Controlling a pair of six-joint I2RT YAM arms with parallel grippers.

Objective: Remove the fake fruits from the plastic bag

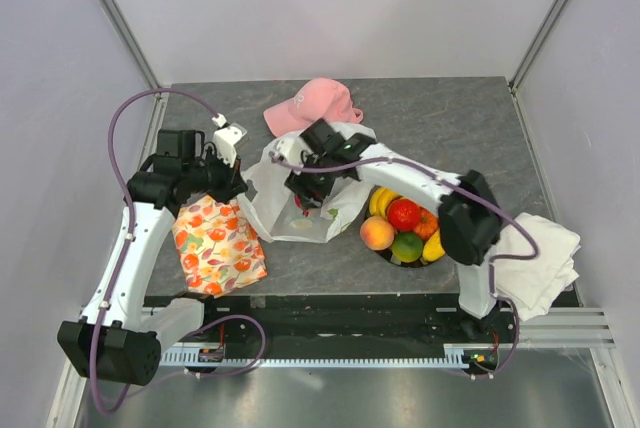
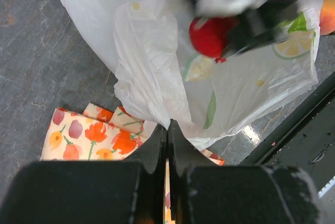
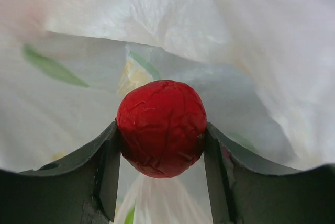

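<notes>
A red round fruit [image 3: 161, 127] is gripped by the part-open right claw [image 3: 161, 148] inside the plastic bag [image 2: 152, 62]; the bag's left edge is pinched by the fully closed left claw [image 2: 167, 130].

A flat tabletop of dark grey, stone-patterned laminate [image 1: 480, 128] fills the middle of the top view, veined with paler streaks and dully reflecting soft, even light. Three plain, pale lilac-white wall panels [image 1: 330, 8] enclose it at the back and on both sides, meeting at slim silver aluminium corner posts [image 1: 118, 18] that slant outward in this view. Along the near edge runs a black metal mounting strip [image 1: 340, 306], then a slotted silver aluminium rail [image 1: 340, 356], and below that a brushed grey metal surface [image 1: 350, 398] with a faint sheen
</notes>
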